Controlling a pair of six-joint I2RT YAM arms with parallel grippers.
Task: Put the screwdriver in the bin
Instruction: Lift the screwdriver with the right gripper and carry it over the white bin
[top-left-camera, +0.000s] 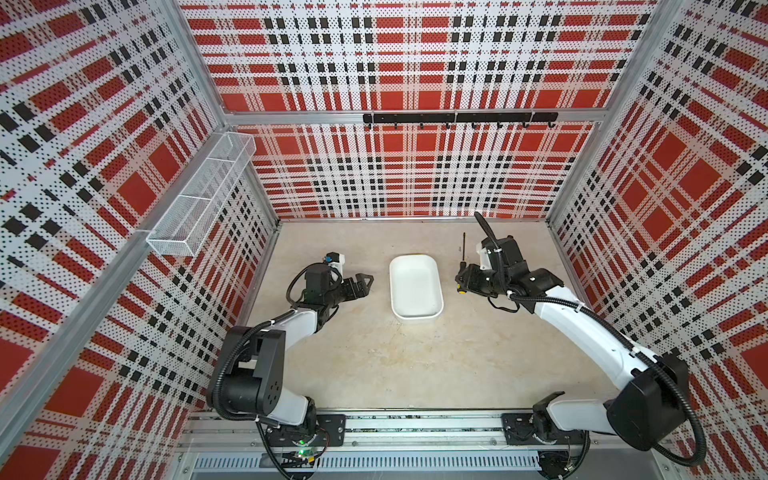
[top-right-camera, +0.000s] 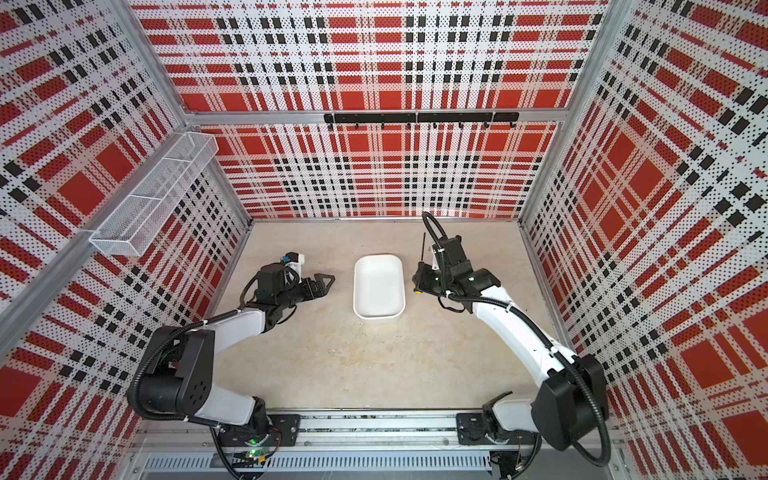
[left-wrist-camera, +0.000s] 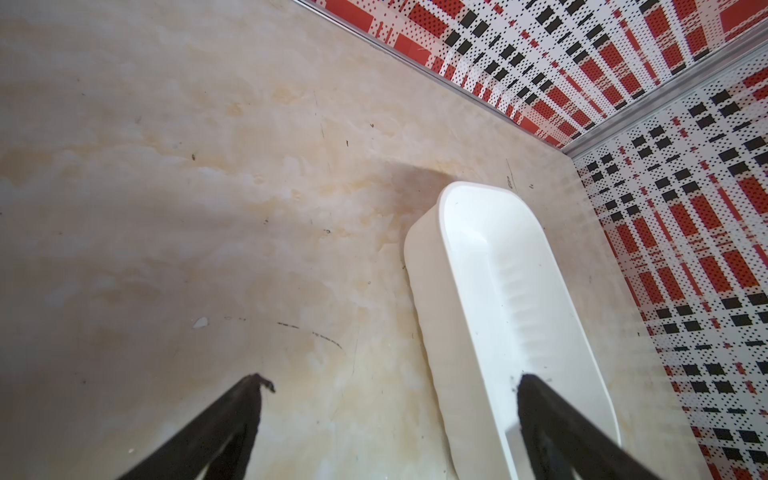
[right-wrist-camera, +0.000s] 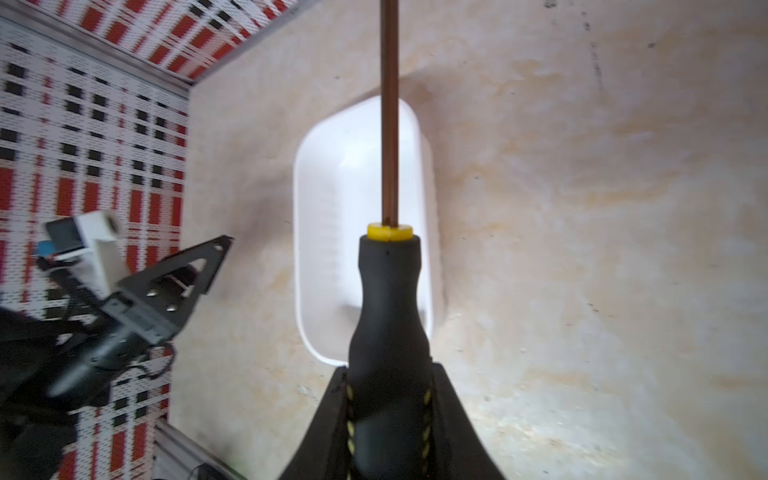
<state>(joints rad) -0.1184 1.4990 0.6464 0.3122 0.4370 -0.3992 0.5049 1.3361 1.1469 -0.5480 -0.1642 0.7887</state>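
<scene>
The screwdriver (top-left-camera: 462, 253) (top-right-camera: 423, 249) has a thin dark shaft, a black handle (right-wrist-camera: 388, 307) and a yellow end cap. My right gripper (top-left-camera: 462, 277) (top-right-camera: 419, 277) (right-wrist-camera: 388, 370) is shut on its handle, just right of the bin, and the shaft points toward the back wall. The bin (top-left-camera: 415, 291) (top-right-camera: 378, 289) (right-wrist-camera: 328, 199) (left-wrist-camera: 490, 257) is a shallow white tray, empty, in the middle of the table. My left gripper (top-left-camera: 366, 284) (top-right-camera: 328, 282) (left-wrist-camera: 392, 384) stands open and empty, close to the bin's left side.
A long white wire mesh basket (top-left-camera: 199, 199) hangs on the left wall. A black hook rail (top-left-camera: 459, 118) runs along the back wall. Patterned walls close in the beige tabletop (top-left-camera: 395, 365) on three sides.
</scene>
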